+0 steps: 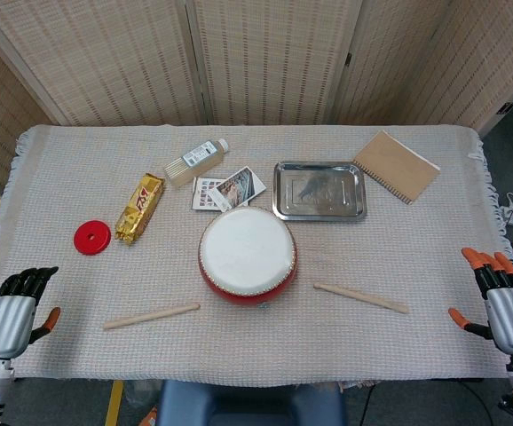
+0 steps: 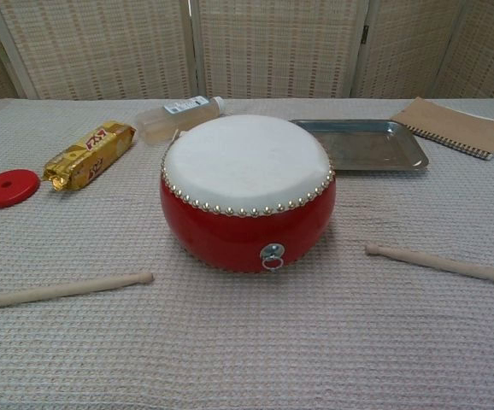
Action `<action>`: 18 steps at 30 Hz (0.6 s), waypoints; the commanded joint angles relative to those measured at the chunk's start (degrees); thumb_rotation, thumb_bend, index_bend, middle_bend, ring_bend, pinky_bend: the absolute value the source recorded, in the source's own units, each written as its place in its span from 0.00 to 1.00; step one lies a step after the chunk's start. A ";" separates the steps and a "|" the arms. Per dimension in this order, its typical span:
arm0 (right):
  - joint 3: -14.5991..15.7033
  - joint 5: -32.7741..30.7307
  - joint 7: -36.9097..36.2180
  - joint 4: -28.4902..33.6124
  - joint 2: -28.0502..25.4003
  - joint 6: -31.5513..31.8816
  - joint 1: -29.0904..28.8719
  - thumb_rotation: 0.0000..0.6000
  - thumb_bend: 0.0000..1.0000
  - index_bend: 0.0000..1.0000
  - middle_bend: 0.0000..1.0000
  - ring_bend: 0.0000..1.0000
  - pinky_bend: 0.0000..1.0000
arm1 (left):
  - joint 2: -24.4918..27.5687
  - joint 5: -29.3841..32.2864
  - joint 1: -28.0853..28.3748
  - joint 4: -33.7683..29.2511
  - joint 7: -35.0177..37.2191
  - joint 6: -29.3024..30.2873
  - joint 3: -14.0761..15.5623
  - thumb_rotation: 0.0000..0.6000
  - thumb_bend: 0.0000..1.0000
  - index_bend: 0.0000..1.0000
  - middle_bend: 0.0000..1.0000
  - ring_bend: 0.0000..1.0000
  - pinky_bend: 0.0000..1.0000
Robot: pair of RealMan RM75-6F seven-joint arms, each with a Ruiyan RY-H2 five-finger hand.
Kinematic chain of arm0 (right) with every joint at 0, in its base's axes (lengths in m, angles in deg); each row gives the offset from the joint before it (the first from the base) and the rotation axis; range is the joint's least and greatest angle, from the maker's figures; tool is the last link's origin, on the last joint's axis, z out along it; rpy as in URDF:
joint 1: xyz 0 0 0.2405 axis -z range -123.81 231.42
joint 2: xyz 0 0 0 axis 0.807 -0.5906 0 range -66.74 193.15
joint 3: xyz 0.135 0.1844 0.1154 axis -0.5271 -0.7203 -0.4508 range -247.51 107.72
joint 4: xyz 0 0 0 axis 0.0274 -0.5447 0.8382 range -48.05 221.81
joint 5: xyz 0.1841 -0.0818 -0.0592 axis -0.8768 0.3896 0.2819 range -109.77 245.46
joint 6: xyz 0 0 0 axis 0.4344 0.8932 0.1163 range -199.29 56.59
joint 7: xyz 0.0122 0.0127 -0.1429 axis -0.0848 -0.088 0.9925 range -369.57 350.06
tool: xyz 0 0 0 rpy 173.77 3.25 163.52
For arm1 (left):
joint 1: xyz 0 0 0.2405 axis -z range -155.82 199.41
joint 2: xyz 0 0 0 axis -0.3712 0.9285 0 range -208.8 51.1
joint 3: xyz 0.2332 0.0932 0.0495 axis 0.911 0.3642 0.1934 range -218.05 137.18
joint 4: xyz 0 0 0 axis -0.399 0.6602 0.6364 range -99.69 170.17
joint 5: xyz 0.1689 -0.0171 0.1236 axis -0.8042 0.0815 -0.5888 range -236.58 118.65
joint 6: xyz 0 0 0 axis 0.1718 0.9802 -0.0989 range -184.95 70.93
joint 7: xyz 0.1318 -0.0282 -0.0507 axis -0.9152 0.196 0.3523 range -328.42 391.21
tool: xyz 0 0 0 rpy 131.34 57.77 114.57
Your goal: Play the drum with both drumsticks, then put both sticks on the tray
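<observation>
Head view shows a red drum (image 1: 247,255) with a white top sitting in the middle of the cloth-covered surface (image 1: 416,248). One wooden drumstick (image 1: 151,315) lies flat to the left of the drum, and the other drumstick (image 1: 361,297) lies flat to the right. Nothing touches them. The shiny metal tray (image 1: 319,190) sits behind the drum, a bit to the right. The left hand (image 1: 12,311) is at the near left corner, released, holding nothing. The right hand (image 1: 505,306) is at the near right corner, fingers apart, holding nothing. A red disc (image 1: 91,238), a gold snack bar (image 1: 140,208), a small bottle (image 1: 197,161), some picture cards (image 1: 228,190) and a brown notebook (image 1: 397,165) lie farther back.
</observation>
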State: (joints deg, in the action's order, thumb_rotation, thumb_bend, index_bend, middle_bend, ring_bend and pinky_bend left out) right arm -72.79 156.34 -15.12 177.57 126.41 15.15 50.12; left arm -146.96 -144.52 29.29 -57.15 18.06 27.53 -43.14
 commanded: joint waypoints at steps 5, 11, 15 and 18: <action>-0.11 0.42 0.00 -0.26 0.39 0.45 0.00 1.00 0.11 0.00 0.10 0.00 0.05 | -0.14 0.15 0.16 0.42 0.40 -0.17 -0.18 1.00 0.35 0.19 0.20 0.15 0.21; -0.62 0.46 -0.13 -0.27 0.12 1.13 -0.03 1.00 0.11 0.00 0.10 0.00 0.05 | 0.13 0.02 0.51 -0.19 1.41 -1.04 0.04 1.00 0.35 0.22 0.20 0.16 0.21; -1.27 0.04 -0.20 -0.37 -0.10 1.33 -0.24 1.00 0.11 0.00 0.10 0.00 0.05 | 0.11 -0.70 1.64 -0.86 2.55 -2.41 -0.03 1.00 0.38 0.25 0.21 0.17 0.21; -1.67 -0.14 -0.14 -0.42 -0.47 1.09 -0.60 1.00 0.11 0.00 0.10 0.00 0.05 | -0.03 -1.94 3.36 -1.48 5.55 -4.93 0.28 1.00 0.38 0.27 0.21 0.18 0.22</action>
State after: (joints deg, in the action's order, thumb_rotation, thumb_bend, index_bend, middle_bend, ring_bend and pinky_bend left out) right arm -74.43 156.23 -15.27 177.16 125.97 16.27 49.55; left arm -146.90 -145.70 31.65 -58.21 22.07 23.98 -43.05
